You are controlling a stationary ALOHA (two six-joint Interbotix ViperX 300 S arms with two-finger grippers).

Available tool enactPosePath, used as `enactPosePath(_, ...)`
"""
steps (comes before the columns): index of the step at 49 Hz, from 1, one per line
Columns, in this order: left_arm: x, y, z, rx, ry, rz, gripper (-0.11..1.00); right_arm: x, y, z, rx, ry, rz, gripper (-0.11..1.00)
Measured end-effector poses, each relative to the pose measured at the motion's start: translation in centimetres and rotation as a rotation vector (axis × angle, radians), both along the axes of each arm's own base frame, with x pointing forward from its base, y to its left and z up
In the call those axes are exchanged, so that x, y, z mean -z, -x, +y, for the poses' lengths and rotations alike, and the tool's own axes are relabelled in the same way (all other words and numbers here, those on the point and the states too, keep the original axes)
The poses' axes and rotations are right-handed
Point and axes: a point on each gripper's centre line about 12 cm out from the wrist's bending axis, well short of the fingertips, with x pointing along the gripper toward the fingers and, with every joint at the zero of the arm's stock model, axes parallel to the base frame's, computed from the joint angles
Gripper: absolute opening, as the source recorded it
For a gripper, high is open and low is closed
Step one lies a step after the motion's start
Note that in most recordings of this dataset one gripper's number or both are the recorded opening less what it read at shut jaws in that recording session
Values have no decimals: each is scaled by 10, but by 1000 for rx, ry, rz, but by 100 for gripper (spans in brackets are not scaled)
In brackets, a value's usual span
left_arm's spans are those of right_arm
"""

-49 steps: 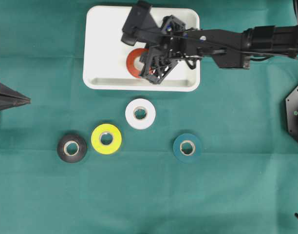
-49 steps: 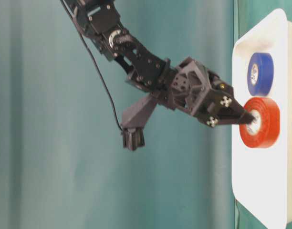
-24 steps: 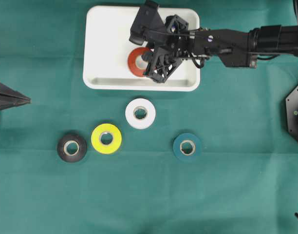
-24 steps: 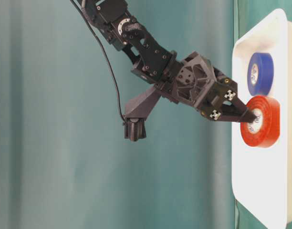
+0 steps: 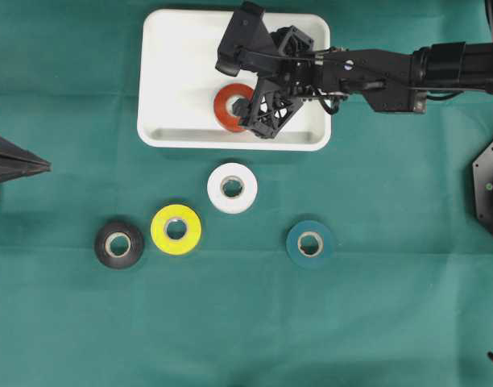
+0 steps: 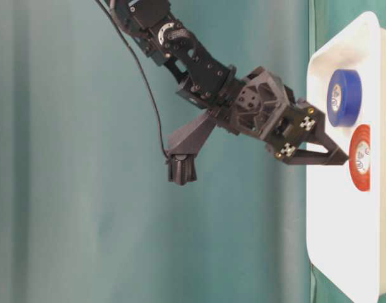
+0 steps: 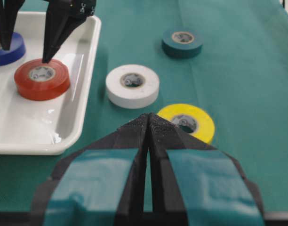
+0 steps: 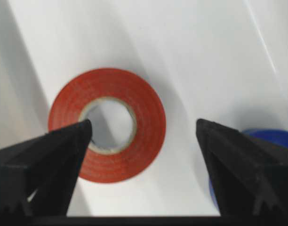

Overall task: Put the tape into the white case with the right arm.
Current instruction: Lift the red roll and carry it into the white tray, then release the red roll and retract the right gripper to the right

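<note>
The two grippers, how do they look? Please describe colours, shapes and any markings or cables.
The right gripper is all black, with two long pointed fingers, an open lattice body and small checkered white markers; a thin black cable runs along its arm. The left gripper is also black and pointed, but carries cyan patches on both fingers.

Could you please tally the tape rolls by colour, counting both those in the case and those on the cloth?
Red: 1
Blue: 1
White: 1
Yellow: 1
Black: 1
Dark teal: 1
Total: 6 rolls
</note>
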Motion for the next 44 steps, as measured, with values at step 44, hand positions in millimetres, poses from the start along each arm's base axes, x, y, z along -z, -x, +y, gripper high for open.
enactPosePath(44, 4, 1, 0, -6, 33, 12, 0, -30, 169, 50, -53, 19, -231, 52)
